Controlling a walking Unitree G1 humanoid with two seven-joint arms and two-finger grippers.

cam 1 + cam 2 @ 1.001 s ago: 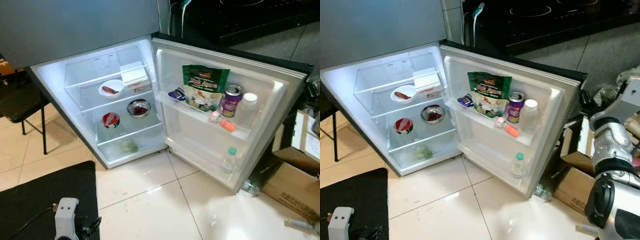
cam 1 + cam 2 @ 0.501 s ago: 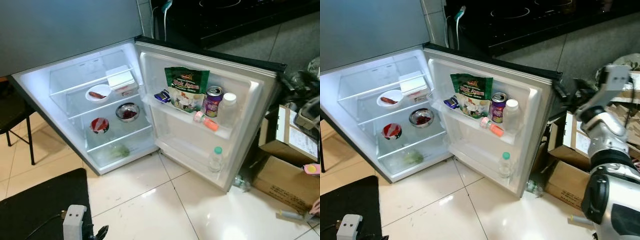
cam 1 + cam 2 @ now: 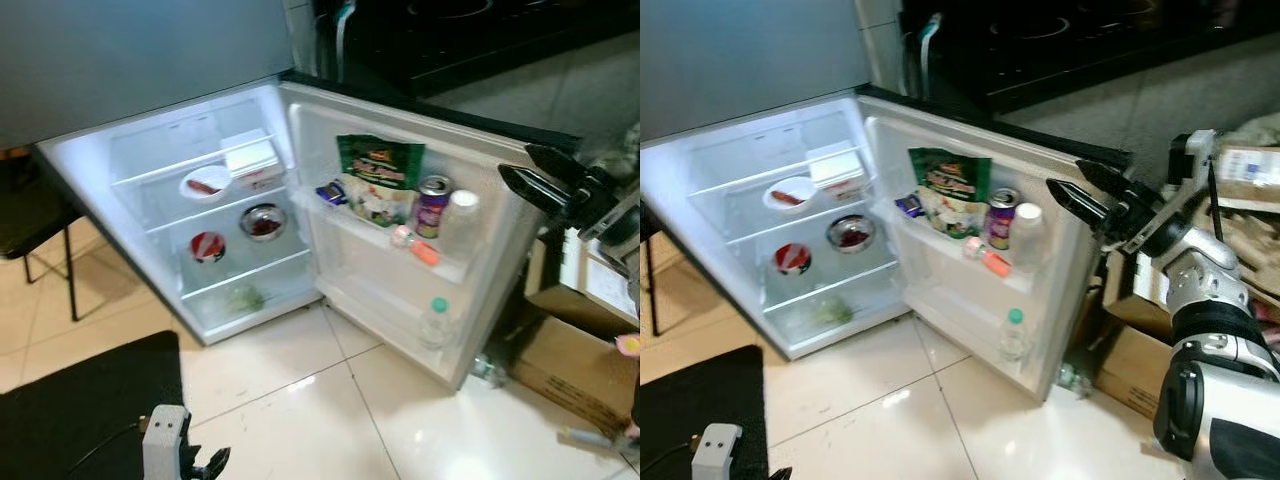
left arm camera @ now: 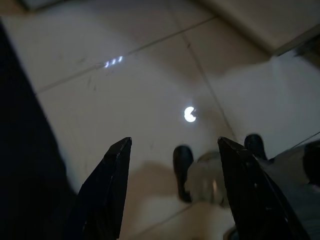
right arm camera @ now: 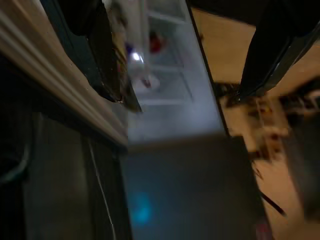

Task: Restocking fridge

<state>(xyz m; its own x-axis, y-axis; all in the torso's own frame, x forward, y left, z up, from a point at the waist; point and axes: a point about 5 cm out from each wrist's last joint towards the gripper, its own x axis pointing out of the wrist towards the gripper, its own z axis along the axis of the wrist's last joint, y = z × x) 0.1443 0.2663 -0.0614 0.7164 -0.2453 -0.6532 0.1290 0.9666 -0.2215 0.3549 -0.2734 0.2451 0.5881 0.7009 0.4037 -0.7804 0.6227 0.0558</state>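
The right gripper (image 3: 1068,192) is raised at the outer edge of the open fridge door (image 3: 1065,260); its fingers are spread apart and nothing is held. Whether the edge is touched cannot be told. The left gripper (image 4: 172,150) hangs low over the tiled floor (image 3: 300,400), fingers parted and empty. On the door shelf, a green snack bag (image 3: 952,190), a purple can (image 3: 1001,217) and a white-capped bottle (image 3: 1025,232) are stored. Print on the bag is too blurred to be read. The fridge (image 3: 150,160) interior is lit.

Right gripper (image 3: 1072,192) raised, fingers parted — left gripper (image 4: 172,192) low, open
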